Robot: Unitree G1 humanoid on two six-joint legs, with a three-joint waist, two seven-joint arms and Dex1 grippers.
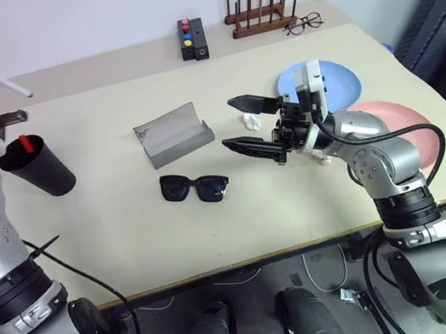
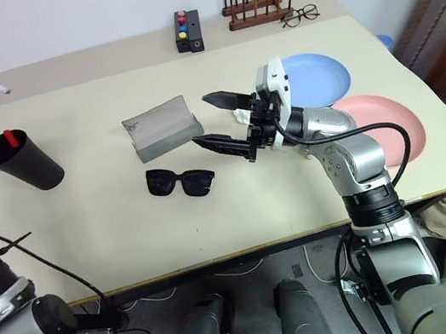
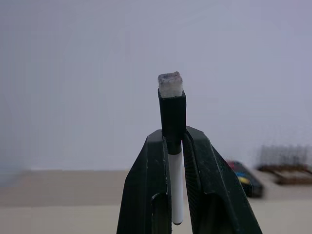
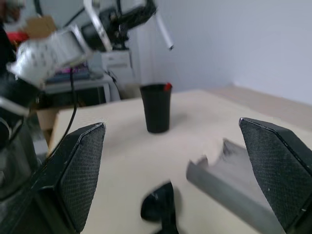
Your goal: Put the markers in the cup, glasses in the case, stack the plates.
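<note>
- Left hand (image 3: 173, 146) raised at 10 o'clock over the worktop (image 1: 133, 243), clenched on a white-barrelled marker with black cap (image 3: 172, 109).
- Cup (image 1: 37, 167) at 9 o'clock, red-capped marker (image 1: 25, 141) inside.
- Right hand (image 1: 243, 124) released, hovering just right of the case (image 1: 172, 134).
- Sunglasses (image 1: 194, 187) lie below the case.
- Blue plate (image 1: 338, 82) and pink plate (image 1: 411, 129) at 3 o'clock, unstacked.

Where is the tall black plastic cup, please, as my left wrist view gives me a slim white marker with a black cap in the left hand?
Observer: The tall black plastic cup stands on the beige table, beside and lower than the left hand holding your white marker.
Operator: Is anything inside it?
Observer: Yes, a red-capped marker.
Operator: And the sunglasses?
Observer: The black sunglasses lie outside the open grey case, near the open right hand.
</note>
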